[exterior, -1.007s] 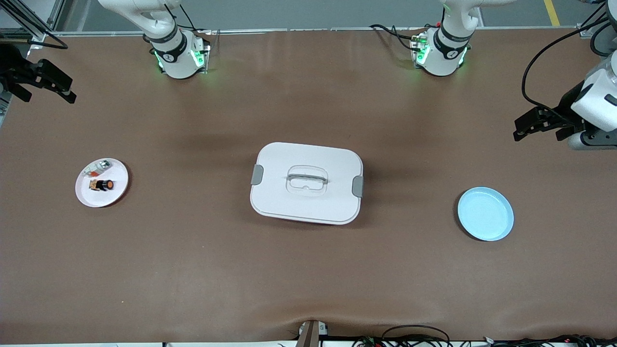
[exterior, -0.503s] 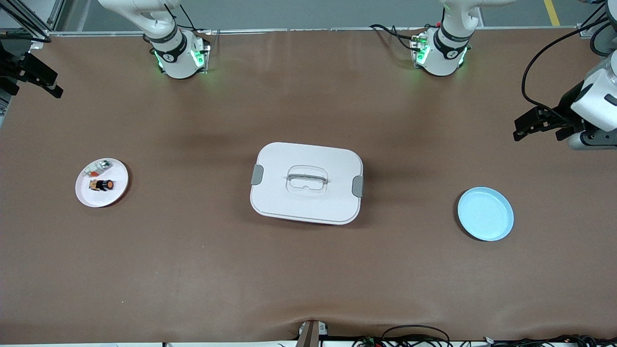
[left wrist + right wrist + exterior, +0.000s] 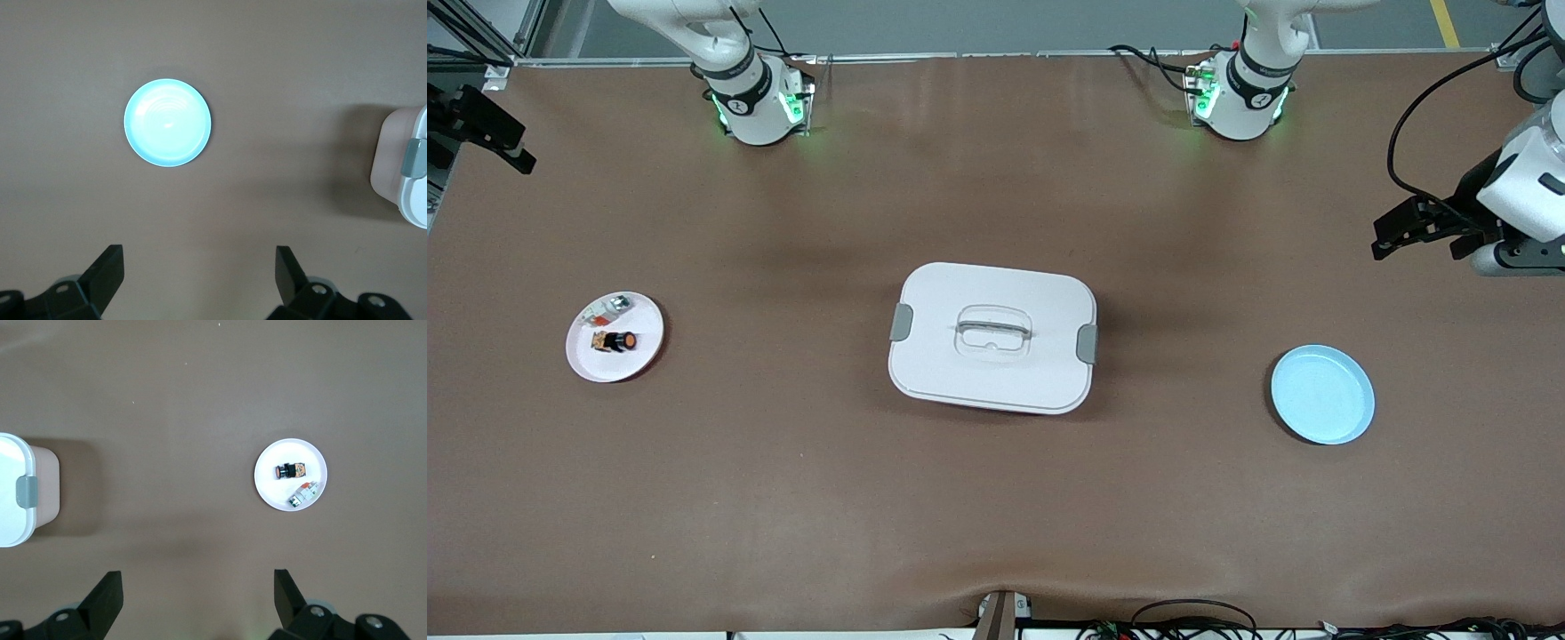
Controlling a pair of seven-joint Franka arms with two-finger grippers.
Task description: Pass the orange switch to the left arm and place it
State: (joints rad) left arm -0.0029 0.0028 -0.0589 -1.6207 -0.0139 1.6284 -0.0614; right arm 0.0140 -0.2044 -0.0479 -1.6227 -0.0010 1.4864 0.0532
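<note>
Brown tabletop lies under the left hand (image 3: 197, 277) and right hand (image 3: 197, 597), both wide open, empty.

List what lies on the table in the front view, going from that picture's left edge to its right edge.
white plate carrying the orange switch and a small silver-and-clear part → the box → blue plate

Robot lab: arms (image 3: 729, 80) bolted to table (image 3: 996, 498), cables.
</note>
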